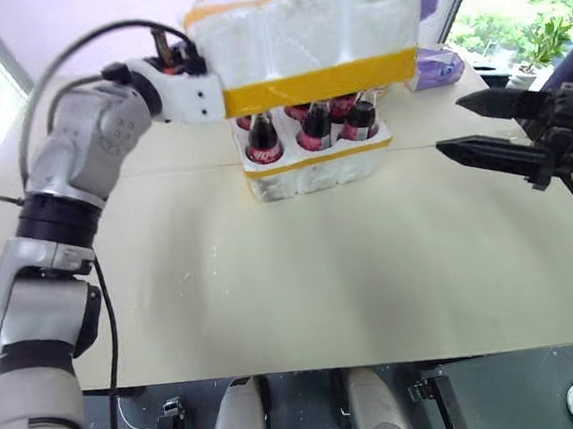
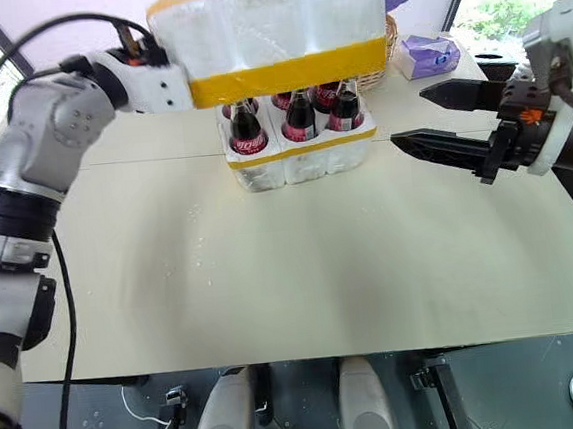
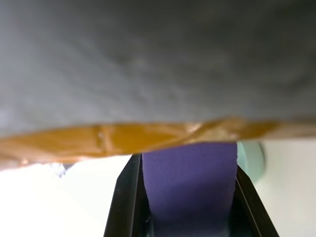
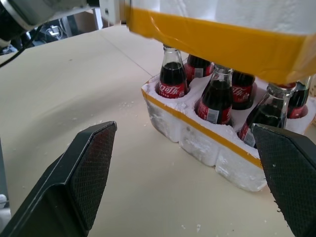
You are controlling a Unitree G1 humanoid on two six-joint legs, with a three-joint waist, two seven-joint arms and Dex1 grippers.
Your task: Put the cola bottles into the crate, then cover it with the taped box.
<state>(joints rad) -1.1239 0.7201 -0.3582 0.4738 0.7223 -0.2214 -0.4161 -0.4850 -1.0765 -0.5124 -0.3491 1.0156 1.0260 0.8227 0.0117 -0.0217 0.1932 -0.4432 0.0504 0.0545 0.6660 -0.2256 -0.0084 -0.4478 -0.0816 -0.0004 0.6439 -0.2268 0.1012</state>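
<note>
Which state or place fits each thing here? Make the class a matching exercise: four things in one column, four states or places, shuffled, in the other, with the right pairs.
Things:
1. taped box
2. cola bottles
3. right gripper
4. crate

States or places:
A. open, holding nothing, to one side of the crate
B. standing on the table
C. held up above the bottles
D. upright in the round holes

Pairs: 1-C, 2-D, 3-A, 4-B

Rough white styrofoam crate point(image 4: 207, 143) and taped box point(image 1: 300, 23), glossy yellow tape; shiny glass cola bottles point(image 4: 217, 98).
</note>
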